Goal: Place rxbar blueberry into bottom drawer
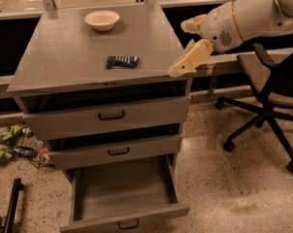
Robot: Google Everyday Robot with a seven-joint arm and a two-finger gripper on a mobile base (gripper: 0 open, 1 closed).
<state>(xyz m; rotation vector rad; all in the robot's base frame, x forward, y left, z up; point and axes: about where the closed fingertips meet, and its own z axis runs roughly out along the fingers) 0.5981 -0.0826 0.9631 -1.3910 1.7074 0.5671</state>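
The rxbar blueberry, a dark blue wrapper with white markings, lies flat on the grey cabinet top, near its middle. The bottom drawer is pulled out and shows a bare grey inside, with its small black handle on the front. My gripper hangs at the cabinet top's right edge, to the right of the bar and apart from it. Its cream fingers are spread open and hold nothing.
A cream bowl sits at the back of the cabinet top. The two upper drawers stand slightly ajar. A black office chair is to the right. Green wrappers and litter lie on the floor at left.
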